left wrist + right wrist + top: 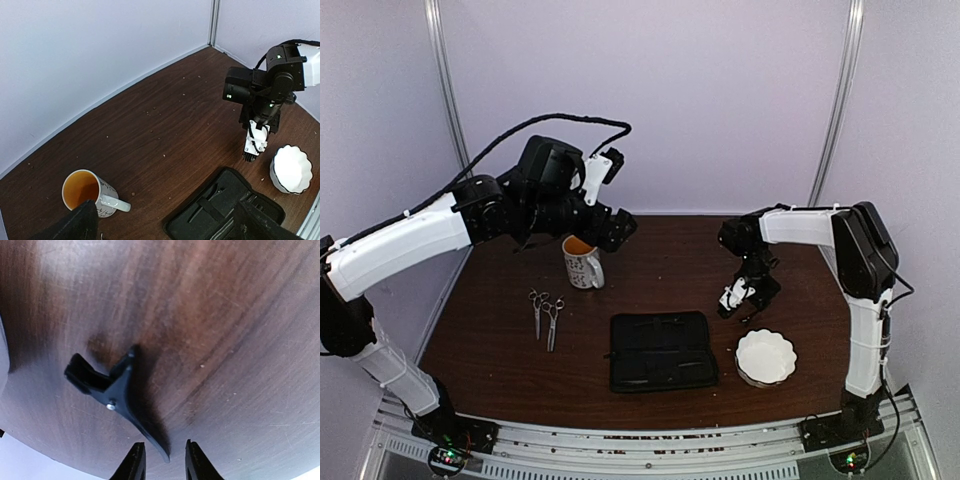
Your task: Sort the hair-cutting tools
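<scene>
My left gripper [612, 228] hangs above the mug [583, 263], jaws spread wide. The two scissors [538, 312] lie side by side on the table [480, 345], left of the zip case [662, 352]. My right gripper [163, 450] (pointing down, near the bowl [741, 352]) straddles the black clip [117, 390] at its tip, jaws narrowly apart, not pinching.

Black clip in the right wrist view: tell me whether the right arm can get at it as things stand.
Probably yes. The black clip lies alone on the bare table, and its thin tip sits between the open fingertips of the right gripper, with nothing in the way.
</scene>
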`<action>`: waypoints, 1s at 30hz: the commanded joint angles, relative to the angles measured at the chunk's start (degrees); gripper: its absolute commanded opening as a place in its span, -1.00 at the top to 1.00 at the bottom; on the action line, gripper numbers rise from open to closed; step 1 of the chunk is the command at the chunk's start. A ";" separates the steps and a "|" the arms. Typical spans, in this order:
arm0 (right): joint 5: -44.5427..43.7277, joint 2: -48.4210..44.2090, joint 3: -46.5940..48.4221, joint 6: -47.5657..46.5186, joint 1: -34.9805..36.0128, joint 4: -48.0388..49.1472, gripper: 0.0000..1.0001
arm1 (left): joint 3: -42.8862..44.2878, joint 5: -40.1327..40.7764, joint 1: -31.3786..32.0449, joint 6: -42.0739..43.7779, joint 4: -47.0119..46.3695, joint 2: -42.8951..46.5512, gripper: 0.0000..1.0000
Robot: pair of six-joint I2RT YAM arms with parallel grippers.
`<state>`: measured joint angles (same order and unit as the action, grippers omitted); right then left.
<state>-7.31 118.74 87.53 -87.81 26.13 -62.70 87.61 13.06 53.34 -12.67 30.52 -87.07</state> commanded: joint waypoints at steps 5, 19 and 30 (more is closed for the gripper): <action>-1.12 1.18 1.10 2.98 4.03 -3.68 0.44 | 1.60 1.35 0.01 2.70 0.08 0.72 -0.96; -0.10 -0.33 -2.39 7.86 6.21 -1.22 0.77 | 1.40 0.95 0.01 3.66 0.51 0.37 -0.96; 2.14 -1.66 -2.41 13.50 6.15 -0.86 0.84 | 1.65 0.52 0.01 4.39 0.59 0.53 -0.96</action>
<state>-7.31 118.61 84.77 -77.19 32.27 -62.33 87.77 13.85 53.34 -9.08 31.57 -87.07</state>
